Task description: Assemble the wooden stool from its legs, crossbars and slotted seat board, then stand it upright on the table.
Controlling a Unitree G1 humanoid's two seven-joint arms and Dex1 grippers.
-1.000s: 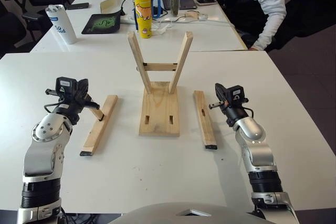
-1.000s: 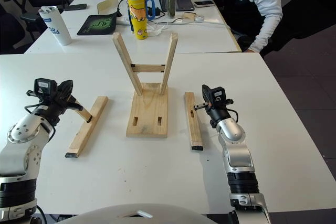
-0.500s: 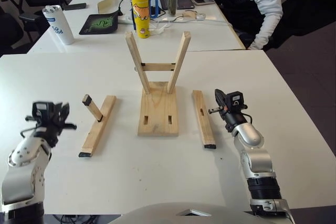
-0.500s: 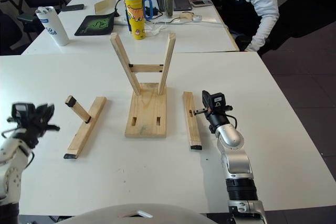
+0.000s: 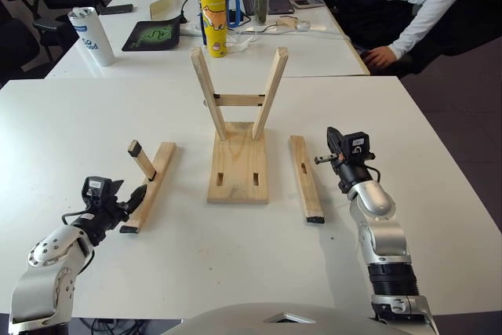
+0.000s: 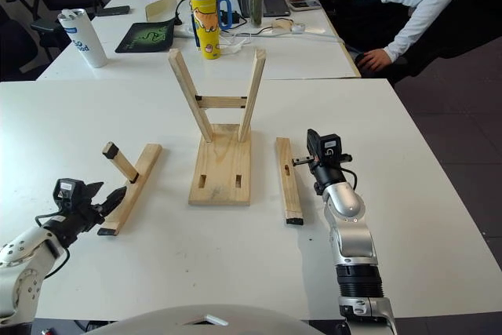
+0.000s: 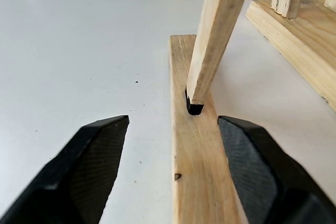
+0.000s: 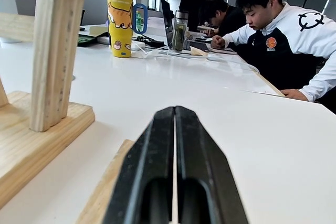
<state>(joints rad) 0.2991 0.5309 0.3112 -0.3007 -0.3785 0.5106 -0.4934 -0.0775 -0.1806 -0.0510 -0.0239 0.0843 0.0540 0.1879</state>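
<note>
Change: left gripper (image 7: 173, 123) has come away from the upper end of the short bar on the left leg (image 5: 149, 186), where it sat a second ago, and now lies low at that leg's near end. The right gripper (image 8: 175, 113) has hardly shifted.
Left gripper: spread wide, with fingers (image 7: 97, 150) on either side of the left leg and apart from it. Nothing is held.
Right gripper: fingers pressed together and empty. It sits just beside the far half of the right leg (image 5: 305, 177), on its outer side.
Seat board (image 5: 238, 170): flat on the table (image 5: 235, 264), between the two loose legs.
Fitted legs (image 5: 205, 92): two stand in the seat board's far end, leaning apart toward their tops. A crossbar (image 5: 239, 100) joins them.
Slots (image 5: 220, 180): two at the seat board's near end, both unfilled.
Left leg: flat on the table, left of the seat board and apart from it. A short bar (image 5: 142, 159) rises tilted from its far half, with a dark cap on the upper end.
Right leg: flat on the table, right of the seat board and roughly parallel to it, not touching.
Behind: a yellow cup (image 5: 213, 20) and a white tumbler (image 5: 90, 35) stand on the farther table.
</note>
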